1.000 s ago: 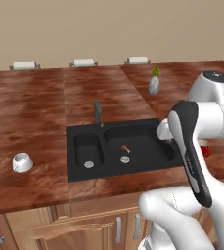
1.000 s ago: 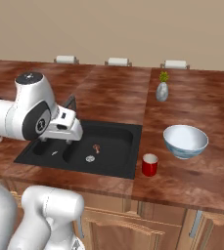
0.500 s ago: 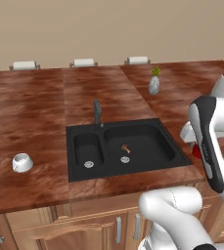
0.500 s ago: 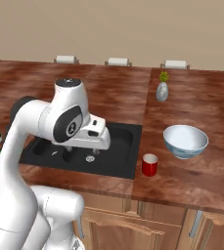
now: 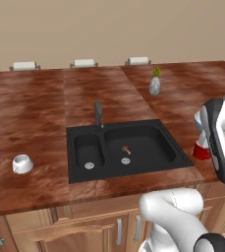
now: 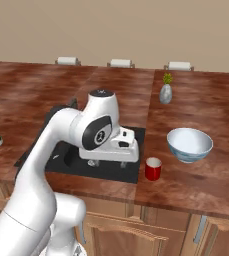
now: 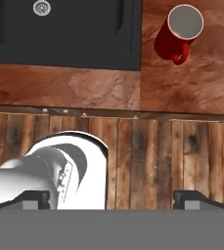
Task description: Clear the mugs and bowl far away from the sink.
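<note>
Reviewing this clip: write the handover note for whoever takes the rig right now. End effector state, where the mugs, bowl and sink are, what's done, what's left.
End effector: open, holding nothing, looking down at the counter edge and floor.
Red mug: upright on the counter just right of the sink, near the front edge.
Bowl: upright, right of the red mug, apart from it.
White mug: on the counter left of the sink.
Done: nothing moved away yet.
Left: both mugs and the bowl; the red mug is nearest.

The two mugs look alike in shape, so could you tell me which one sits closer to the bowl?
The red mug, just right of the sink beside the bowl; the white mug sits far off on the sink's other side.
</note>
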Robot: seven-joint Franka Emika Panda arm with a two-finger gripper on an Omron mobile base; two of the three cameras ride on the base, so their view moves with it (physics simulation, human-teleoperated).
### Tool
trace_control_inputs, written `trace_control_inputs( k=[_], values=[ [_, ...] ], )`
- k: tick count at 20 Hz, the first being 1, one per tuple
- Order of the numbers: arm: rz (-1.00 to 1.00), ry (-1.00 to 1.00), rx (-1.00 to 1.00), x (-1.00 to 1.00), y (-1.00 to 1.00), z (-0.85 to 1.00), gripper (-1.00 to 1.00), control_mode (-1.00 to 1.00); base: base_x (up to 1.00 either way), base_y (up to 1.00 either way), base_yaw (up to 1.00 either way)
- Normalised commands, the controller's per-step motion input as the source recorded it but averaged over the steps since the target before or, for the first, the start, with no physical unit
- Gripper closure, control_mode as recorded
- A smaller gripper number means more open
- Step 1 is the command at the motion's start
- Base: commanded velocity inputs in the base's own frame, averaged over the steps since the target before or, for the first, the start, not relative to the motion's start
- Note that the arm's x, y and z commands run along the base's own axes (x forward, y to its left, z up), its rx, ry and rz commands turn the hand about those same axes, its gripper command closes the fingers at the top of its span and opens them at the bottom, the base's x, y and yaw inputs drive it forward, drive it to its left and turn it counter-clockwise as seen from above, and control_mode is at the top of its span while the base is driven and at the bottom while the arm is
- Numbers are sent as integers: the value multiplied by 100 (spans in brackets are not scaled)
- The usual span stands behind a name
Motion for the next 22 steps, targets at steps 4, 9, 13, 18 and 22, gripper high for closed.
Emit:
trace_control_inputs(
  k=[4, 9, 13, 18, 22],
  values=[
    [0, 1, -1, 21, -61, -17, -100, -100, 0, 0, 0],
    [0, 0, -3, 27, -48, -22, -100, -100, 0, 0, 0],
    [0, 0, -2, 29, -30, -16, -100, -100, 0, 0, 0],
    [0, -1, -1, 28, -18, -23, -100, -100, 0, 0, 0],
    [0, 0, 0, 31, -10, -20, -100, -100, 0, 0, 0]
  ],
)
